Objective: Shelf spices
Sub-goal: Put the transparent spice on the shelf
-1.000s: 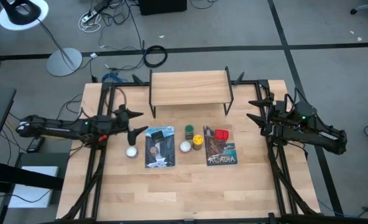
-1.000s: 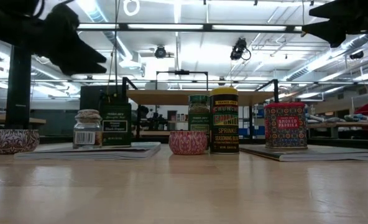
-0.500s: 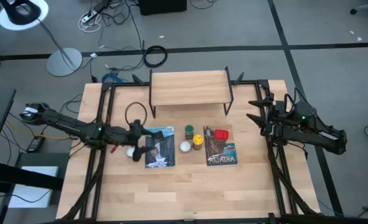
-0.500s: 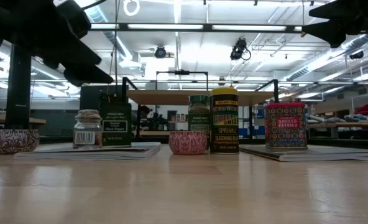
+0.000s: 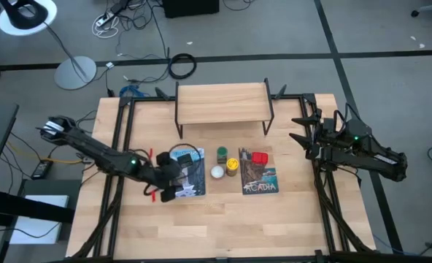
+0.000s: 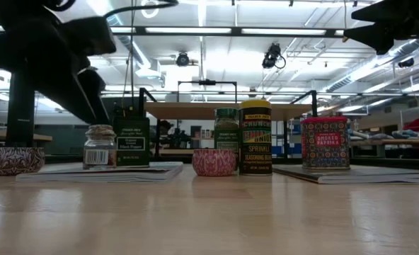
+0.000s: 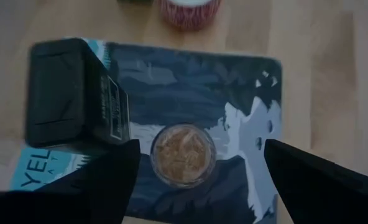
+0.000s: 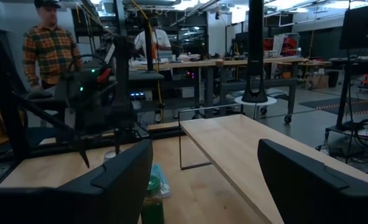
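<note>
My left gripper [image 5: 176, 177] hangs open over the left picture book [image 5: 193, 169], fingers pointing down. In the left wrist view its fingers stand either side of the tiny brown jar [image 7: 183, 155], above it and apart from it. The dark square tin [image 7: 72, 93] stands on the same book beside the jar. The green jar [image 5: 222, 153], yellow-capped jar [image 5: 233, 166] and red boxy tin [image 5: 260, 157] stand in a row before the shelf [image 5: 222, 102]. My right gripper [image 5: 298, 129] waits open and raised at the table's right edge.
One short round patterned tin sits between the books; the other [image 6: 13, 160] shows only in the low view, under my left arm. The red tin stands on the right book [image 5: 260, 180]. A person [image 8: 50, 50] stands beyond the table's left side.
My left arm has swung from the table's left edge toward the right and the near edge, tipping its gripper downward and lowering it over the left book. It now stands above the tiny brown jar. No spice has moved.
</note>
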